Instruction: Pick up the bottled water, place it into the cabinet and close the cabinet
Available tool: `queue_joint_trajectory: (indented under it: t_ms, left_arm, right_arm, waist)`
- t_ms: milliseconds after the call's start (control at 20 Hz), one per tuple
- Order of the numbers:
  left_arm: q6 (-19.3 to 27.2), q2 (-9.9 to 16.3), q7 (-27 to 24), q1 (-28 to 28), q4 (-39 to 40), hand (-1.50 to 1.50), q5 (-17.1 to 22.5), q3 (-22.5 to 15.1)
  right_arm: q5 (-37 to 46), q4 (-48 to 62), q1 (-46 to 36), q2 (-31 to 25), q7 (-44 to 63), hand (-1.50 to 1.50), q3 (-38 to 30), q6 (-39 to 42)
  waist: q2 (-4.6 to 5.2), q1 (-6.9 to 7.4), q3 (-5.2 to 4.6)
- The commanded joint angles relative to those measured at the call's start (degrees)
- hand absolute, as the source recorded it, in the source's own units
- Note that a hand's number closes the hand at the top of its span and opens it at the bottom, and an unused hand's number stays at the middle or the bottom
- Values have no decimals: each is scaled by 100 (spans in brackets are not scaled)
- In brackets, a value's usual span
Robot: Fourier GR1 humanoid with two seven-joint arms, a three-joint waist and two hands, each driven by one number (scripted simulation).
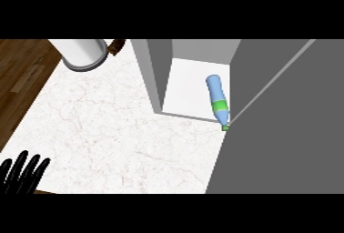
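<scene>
Bottle [217,101] lying inside cabinet [194,91]; judged light, stiff, slippery, best gripped mid-body. Left hand [20,175] open, resting. Right hand unseen.

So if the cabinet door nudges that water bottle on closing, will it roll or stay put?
Likely to roll or pivot: the water bottle lies on its side inside the cabinet, round-bodied. Its green cap pokes past the shelf's front edge beside the door, so the door would probably catch it first.

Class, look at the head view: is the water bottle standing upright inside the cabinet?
No. The water bottle lies on its side on the cabinet floor, its green cap pointing out at the front edge.
</scene>
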Motion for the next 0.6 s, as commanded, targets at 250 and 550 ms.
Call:
queue_joint_trajectory:
  t_ms: [250,550]
  left_arm:
    - [-425,355,-32,11,101,-150,97,264]
    - [-489,420,41,-84,49,-150,209,387]
  right_arm:
    - [-258,220,-1225,472,1346,150,604,170]
    - [-607,648,-1767,1062,1918,150,591,-4]
  waist:
    - [104,266,-26]
    - [136,295,-19]
